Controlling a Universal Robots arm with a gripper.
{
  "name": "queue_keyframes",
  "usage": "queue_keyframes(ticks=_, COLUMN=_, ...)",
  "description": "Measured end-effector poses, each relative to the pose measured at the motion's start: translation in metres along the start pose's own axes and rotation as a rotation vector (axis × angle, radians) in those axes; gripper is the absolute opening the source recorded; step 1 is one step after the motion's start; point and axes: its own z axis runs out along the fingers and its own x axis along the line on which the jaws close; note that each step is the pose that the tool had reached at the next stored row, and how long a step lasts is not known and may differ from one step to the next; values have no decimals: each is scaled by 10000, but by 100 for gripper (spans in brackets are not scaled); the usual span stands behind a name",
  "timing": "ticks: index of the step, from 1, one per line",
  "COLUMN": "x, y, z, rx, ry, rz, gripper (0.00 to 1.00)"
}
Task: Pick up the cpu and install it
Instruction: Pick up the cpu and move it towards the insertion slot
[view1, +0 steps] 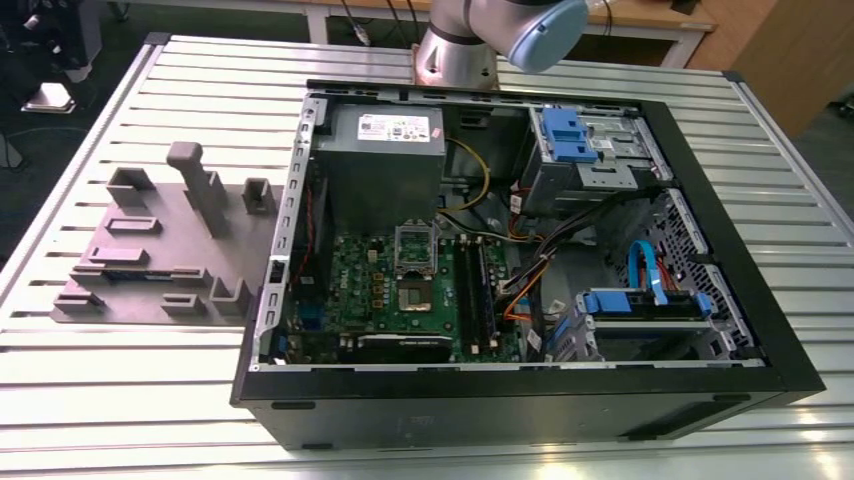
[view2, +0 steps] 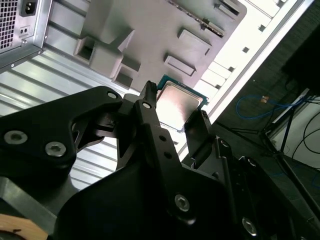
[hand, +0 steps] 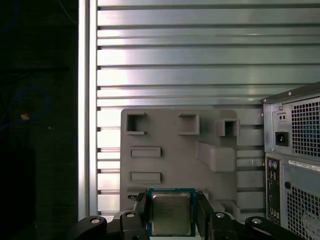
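The cpu (hand: 171, 214), a flat square chip with a silver top and a thin rim, sits between my two black fingers in both wrist views. My gripper (hand: 171, 198) is shut on the cpu (view2: 181, 101), one finger against each opposite edge. My gripper (view2: 176, 102) holds it in the air, well above the grey moulded parts holder (hand: 175, 150) on the slatted table. In the exterior view the green motherboard (view1: 387, 290) lies inside the open computer case (view1: 534, 250), with its socket (view1: 415, 294) and raised metal frame (view1: 415, 243) near the middle.
The arm's base and elbow (view1: 494, 35) stand behind the case. The grey holder (view1: 154, 250) lies at the exterior view's left of the case. A power supply (view1: 387, 130), drive cages (view1: 587, 150) and loose cables (view1: 534, 260) crowd the case. The table edge (hand: 85, 100) borders dark floor.
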Motion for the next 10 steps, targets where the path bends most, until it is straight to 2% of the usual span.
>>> queue_keyframes(ticks=10, x=-99, y=3, z=0, rx=0, ry=0, rz=0, gripper=47)
